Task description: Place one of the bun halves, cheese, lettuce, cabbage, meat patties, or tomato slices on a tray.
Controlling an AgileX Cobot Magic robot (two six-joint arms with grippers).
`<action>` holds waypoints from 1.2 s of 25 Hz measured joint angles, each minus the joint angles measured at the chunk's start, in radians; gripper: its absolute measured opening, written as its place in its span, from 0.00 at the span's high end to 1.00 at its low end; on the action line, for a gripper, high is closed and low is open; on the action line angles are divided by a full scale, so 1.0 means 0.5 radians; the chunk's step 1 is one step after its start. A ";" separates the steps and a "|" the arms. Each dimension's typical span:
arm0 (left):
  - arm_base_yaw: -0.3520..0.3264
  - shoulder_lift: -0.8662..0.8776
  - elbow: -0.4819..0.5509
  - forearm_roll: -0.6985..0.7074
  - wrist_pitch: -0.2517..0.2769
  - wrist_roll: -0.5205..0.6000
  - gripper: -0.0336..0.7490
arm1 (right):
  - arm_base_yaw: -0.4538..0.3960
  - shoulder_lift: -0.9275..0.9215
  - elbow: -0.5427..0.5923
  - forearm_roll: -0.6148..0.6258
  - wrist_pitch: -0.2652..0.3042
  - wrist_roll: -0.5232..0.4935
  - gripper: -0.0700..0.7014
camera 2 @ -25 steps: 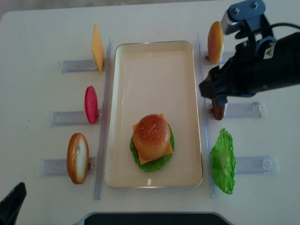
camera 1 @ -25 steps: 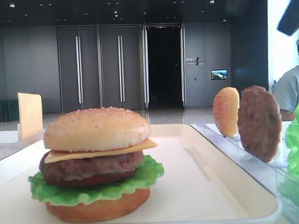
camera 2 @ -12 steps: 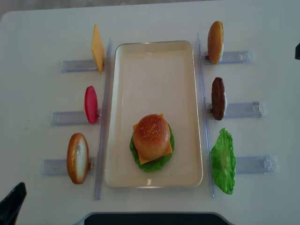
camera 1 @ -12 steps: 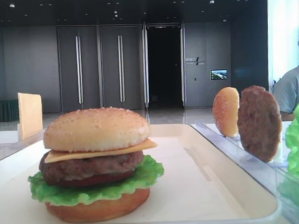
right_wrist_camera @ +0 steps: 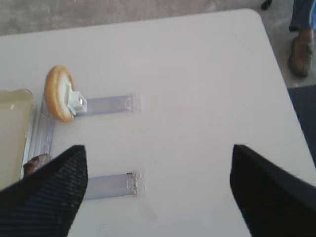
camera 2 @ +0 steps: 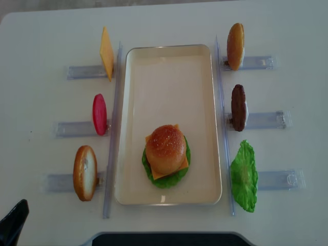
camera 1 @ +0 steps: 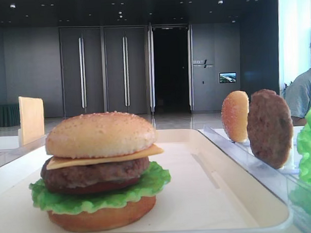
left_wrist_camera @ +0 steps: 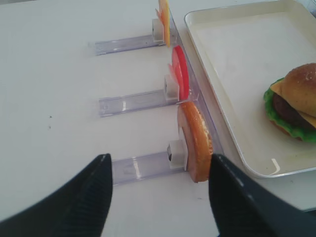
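A stacked burger (camera 2: 165, 155) stands on the cream tray (camera 2: 169, 66), topped by a sesame bun half (camera 2: 165, 145). On clear racks stand another bun half (camera 2: 235, 46), a meat patty (camera 2: 238, 107) and lettuce (camera 2: 243, 176) to the right. Cheese (camera 2: 106, 53), a tomato slice (camera 2: 99, 114) and a bun base (camera 2: 85, 172) stand to the left. No cabbage is in view. My left gripper (left_wrist_camera: 160, 165) is open and empty, just short of the bun base (left_wrist_camera: 196, 140). My right gripper (right_wrist_camera: 158, 163) is open and empty over bare table, right of the patty's rack (right_wrist_camera: 111, 185).
Long clear rails (camera 2: 113, 128) run along both long sides of the tray. A dark pad (camera 2: 164, 239) lies at the table's front edge. A seated person (camera 1: 304, 92) is beyond the table's right side, a foot (right_wrist_camera: 300, 57) near that corner.
My right arm, a second ago above the patty and bun racks, has drawn back to the right and out of the overhead view. Nothing on the table has moved.
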 joint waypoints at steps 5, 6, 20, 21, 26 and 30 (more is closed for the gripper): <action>0.000 0.000 0.000 0.000 0.000 0.000 0.35 | 0.005 -0.410 0.000 -0.053 0.020 -0.019 0.15; 0.000 0.000 0.000 0.000 0.000 0.000 0.35 | 0.005 -0.470 0.000 -0.055 0.046 -0.019 0.15; 0.000 0.000 0.000 0.000 0.000 0.000 0.35 | 0.005 -1.137 0.000 -0.061 0.558 0.030 0.15; 0.000 0.000 0.000 0.000 0.000 0.000 0.35 | 0.005 -1.175 0.000 -0.061 0.583 0.051 0.15; 0.000 0.000 0.000 0.000 0.000 0.000 0.35 | 0.005 -1.398 0.010 -0.057 0.647 0.072 0.15; 0.000 0.000 0.000 0.000 0.000 0.000 0.35 | 0.005 -1.570 0.090 -0.097 0.647 0.097 0.15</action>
